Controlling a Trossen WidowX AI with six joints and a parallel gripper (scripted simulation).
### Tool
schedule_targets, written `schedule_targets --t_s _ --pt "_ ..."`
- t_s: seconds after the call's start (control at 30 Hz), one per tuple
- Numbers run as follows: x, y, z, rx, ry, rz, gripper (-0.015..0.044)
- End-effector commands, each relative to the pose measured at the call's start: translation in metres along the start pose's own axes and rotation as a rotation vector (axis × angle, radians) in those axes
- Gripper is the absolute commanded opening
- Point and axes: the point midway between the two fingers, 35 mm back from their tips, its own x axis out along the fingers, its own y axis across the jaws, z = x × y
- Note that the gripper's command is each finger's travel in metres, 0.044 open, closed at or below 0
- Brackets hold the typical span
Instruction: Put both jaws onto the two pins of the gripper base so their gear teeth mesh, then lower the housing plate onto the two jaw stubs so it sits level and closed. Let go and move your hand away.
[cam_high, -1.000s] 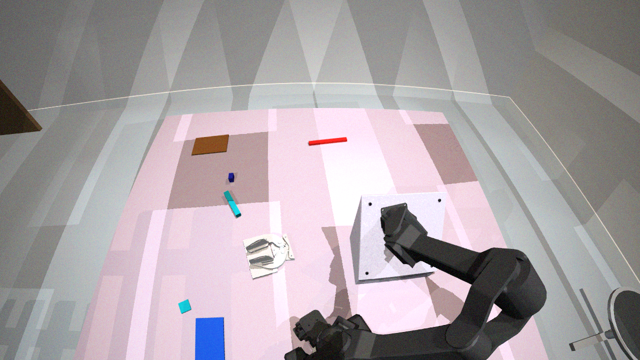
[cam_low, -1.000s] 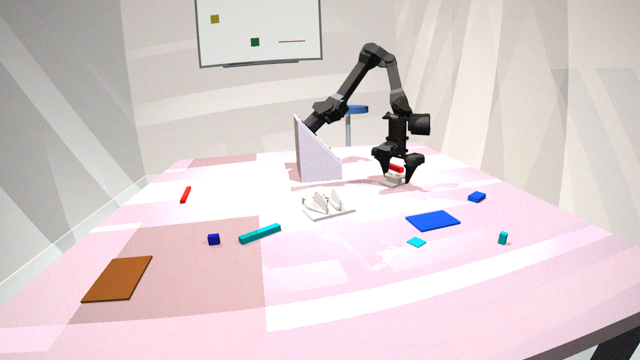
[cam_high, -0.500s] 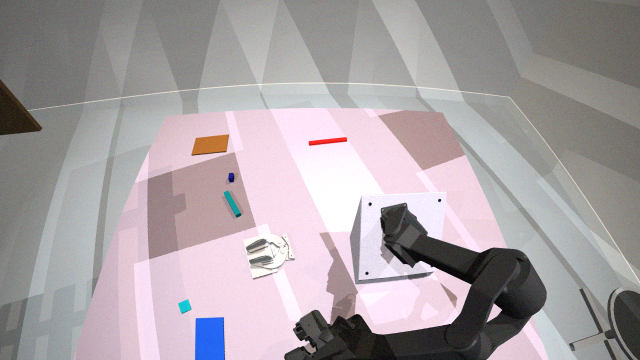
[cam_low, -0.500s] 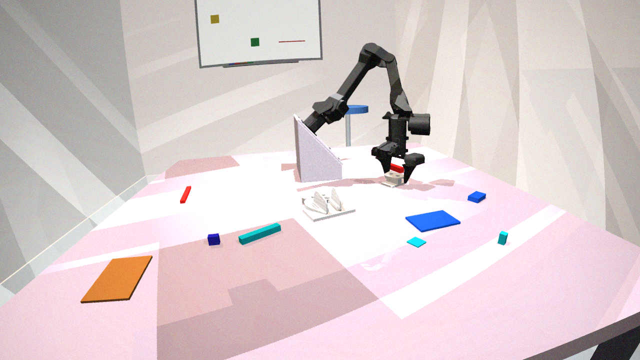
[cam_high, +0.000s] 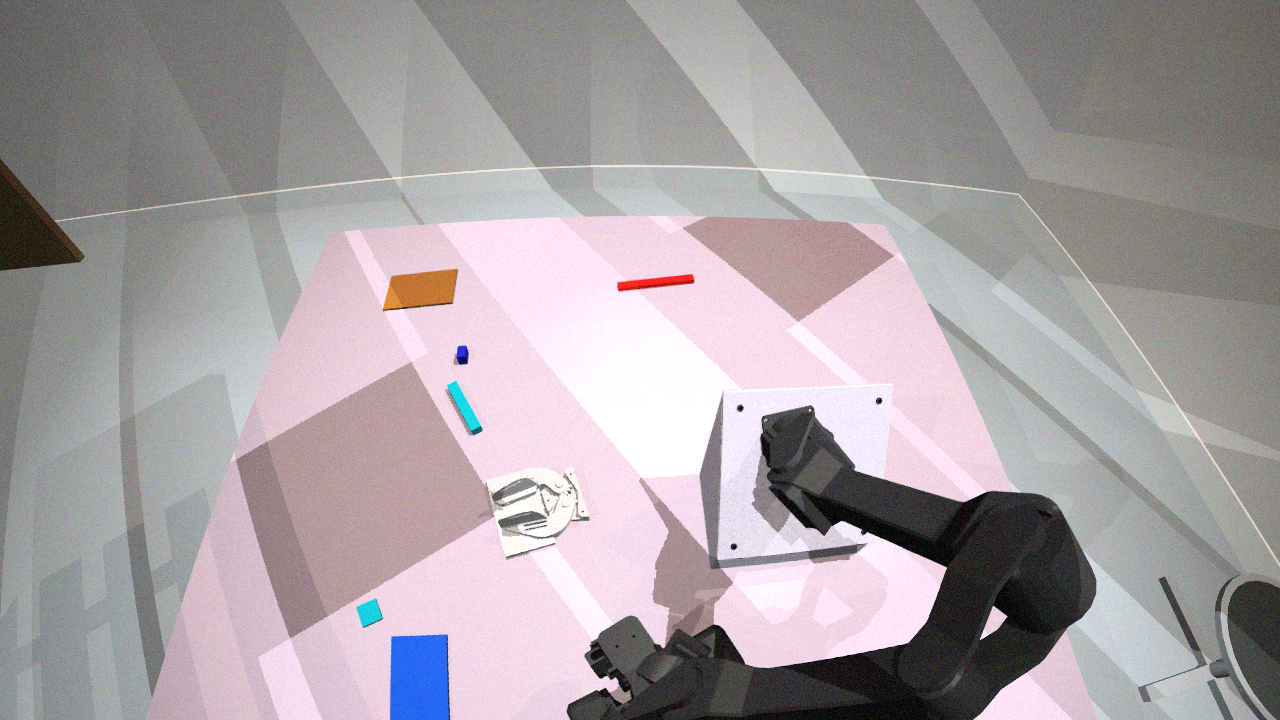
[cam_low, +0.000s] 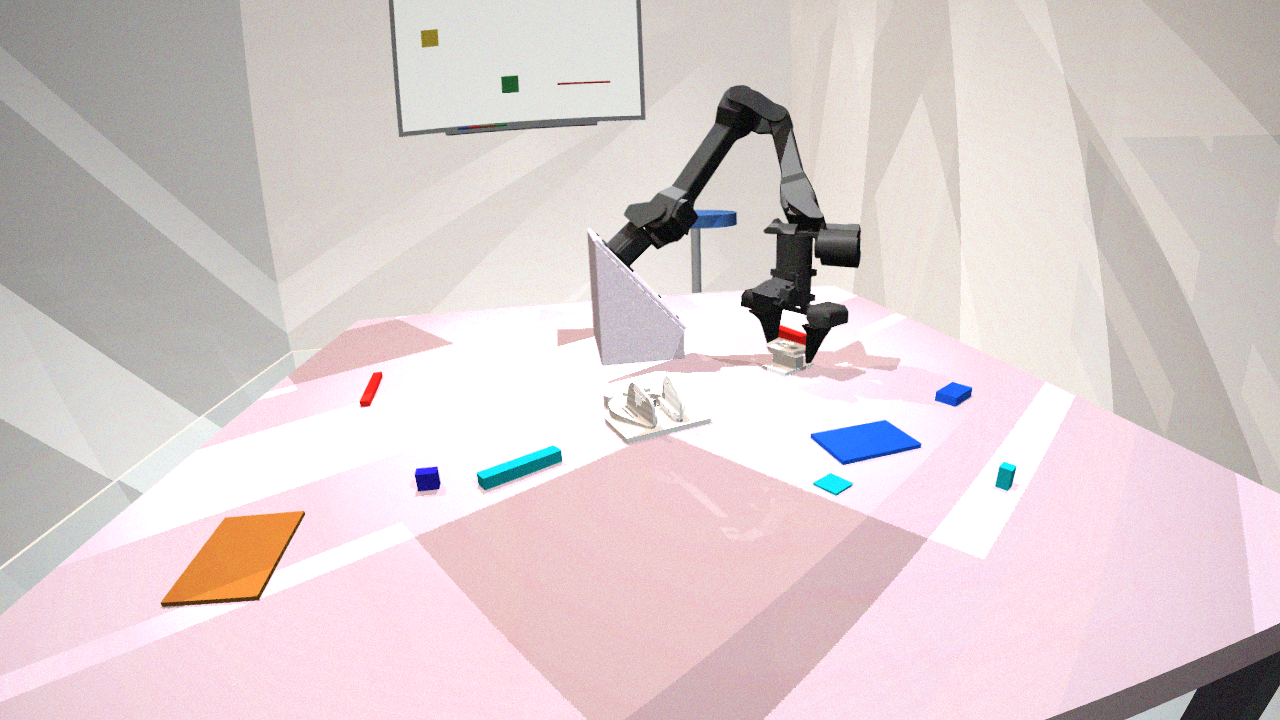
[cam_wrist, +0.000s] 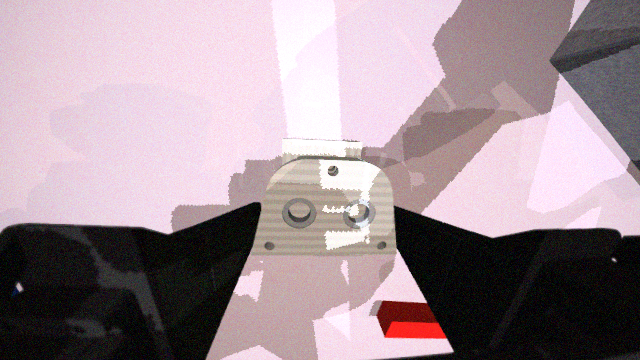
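The housing plate (cam_low: 787, 344) (cam_wrist: 327, 232) is a pale, flat piece with two large holes and a rounded end. My gripper (cam_low: 792, 351) (cam_wrist: 324, 210) points down and is shut on its two sides; the plate appears still at its pale stand (cam_low: 788, 360) (cam_wrist: 320, 146), low over the table. The white gripper base (cam_high: 529, 545) (cam_low: 646, 433) lies flat nearer the middle of the table. Two upright pale jaws (cam_high: 514, 488) (cam_low: 640, 407) are on it, side by side. Their pins and gear teeth are too small to judge. No plate covers them.
The arm's wedge mount (cam_high: 801, 537) (cam_low: 631, 326) stands beside the base. A red block (cam_low: 792, 333) (cam_wrist: 412, 322) lies just behind the stand. A blue plate (cam_high: 418, 676) (cam_low: 865, 441), a cyan tile (cam_high: 369, 612) (cam_low: 832, 483) and a cyan bar (cam_high: 464, 407) (cam_low: 519, 467) lie further out.
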Motion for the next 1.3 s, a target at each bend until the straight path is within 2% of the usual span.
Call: schedule_targets --t_s 0.0,0.57,0.77,1.27 --pt "-0.013 0.003 -0.002 -0.009 0.005 0.009 0.0351" --pt "-0.065 0.001 -0.002 -0.006 0.003 0.012 0.0351" --pt "-0.065 0.002 0.000 -0.016 0.001 0.011 0.0351" --pt "-0.058 0.017 0.045 -0.243 -0.043 -0.011 0.0351"
